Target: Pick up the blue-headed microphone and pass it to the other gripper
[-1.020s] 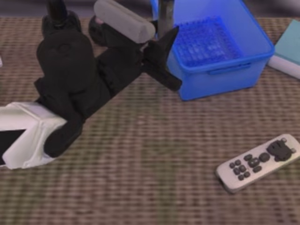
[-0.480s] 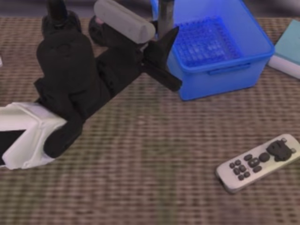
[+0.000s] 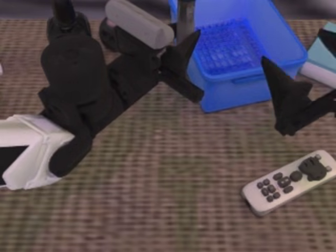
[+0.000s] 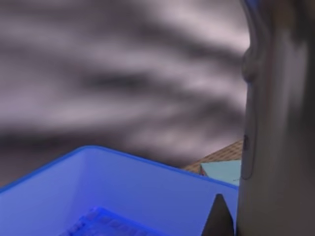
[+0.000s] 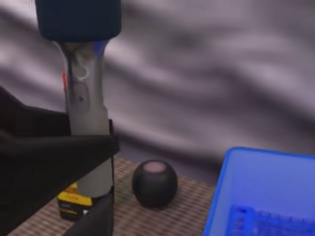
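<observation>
The blue-headed microphone (image 5: 83,98) stands upright above the table. Its dark-blue head is on top and its silver-grey handle (image 3: 185,18) points down. My left gripper (image 3: 181,60) is shut on the handle, beside the blue bin's left wall. In the left wrist view the handle (image 4: 275,128) fills the side, with one black fingertip (image 4: 216,219) next to it. The other gripper, my right gripper (image 3: 286,102), hangs open at the right, in front of the bin's right corner. It is well apart from the microphone.
A blue bin (image 3: 252,86) stands at the back middle. A grey remote (image 3: 289,181) lies at the front right. A teal and white block (image 3: 323,58) sits at the right edge. A dark ball (image 5: 154,183) and a black bottle with yellow label (image 5: 74,202) stand behind the microphone.
My right gripper has come into the top view from the right edge, fingers spread. The left arm and the microphone have not moved.
</observation>
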You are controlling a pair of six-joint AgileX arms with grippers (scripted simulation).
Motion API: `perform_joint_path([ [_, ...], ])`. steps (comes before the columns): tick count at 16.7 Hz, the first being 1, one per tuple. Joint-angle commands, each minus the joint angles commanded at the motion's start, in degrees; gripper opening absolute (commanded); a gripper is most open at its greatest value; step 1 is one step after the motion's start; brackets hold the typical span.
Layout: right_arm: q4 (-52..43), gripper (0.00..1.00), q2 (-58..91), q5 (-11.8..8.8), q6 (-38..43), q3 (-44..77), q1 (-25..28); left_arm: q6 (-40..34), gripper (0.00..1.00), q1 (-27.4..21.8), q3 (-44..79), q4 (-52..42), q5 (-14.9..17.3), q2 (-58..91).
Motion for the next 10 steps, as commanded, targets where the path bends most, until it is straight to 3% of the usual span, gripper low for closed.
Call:
perform_joint_path([
  [5,6.7,1.00,14.3,-0.6,0.4,7.4,7.7,0.0,0.00,0.0,0.0,0.0,0.0,0.0],
  [10,7.6,1.00,16.0,-0.7,0.5,8.4,8.8,0.0,0.00,0.0,0.0,0.0,0.0,0.0],
])
